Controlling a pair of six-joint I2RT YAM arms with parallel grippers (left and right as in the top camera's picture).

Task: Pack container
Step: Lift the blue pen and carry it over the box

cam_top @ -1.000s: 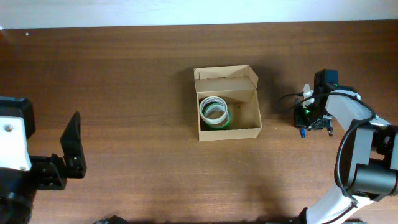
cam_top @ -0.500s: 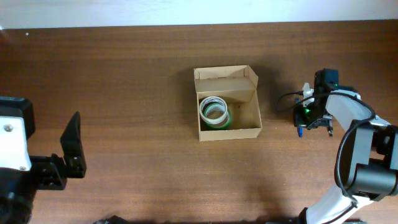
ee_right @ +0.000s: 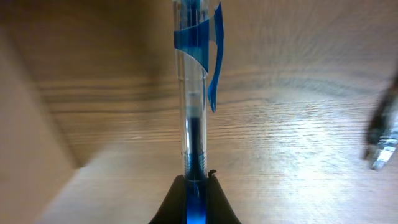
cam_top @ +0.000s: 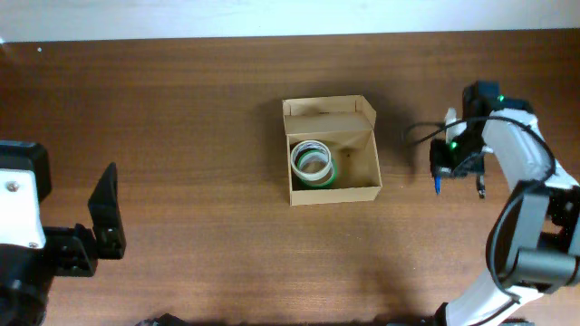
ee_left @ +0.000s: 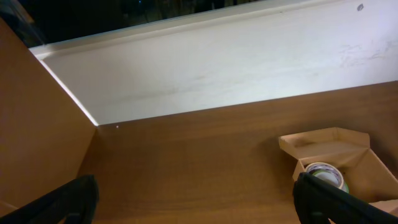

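Note:
The container (cam_top: 332,193), a tan cardboard box with its flap lid open at the back, stands mid-table. It holds stacked tape rolls (cam_top: 313,163), white on green. It also shows at the right of the left wrist view (ee_left: 364,163), with the tape rolls (ee_left: 326,172) inside. My right gripper (cam_top: 441,166) is to the right of the box and shut on a blue clear-barrelled pen (ee_right: 194,93), whose tip (cam_top: 436,186) points down. My left gripper (ee_left: 199,208) is open and empty at the far left of the table (cam_top: 107,213).
A second pen-like object (ee_right: 382,138) lies on the table just right of the held pen, and shows in the overhead view (cam_top: 478,188). A white wall edge runs along the table's far side (ee_left: 217,68).
My right arm has risen and shifted slightly toward the far side with the blue pen in its jaws. The left arm and the box have not moved.

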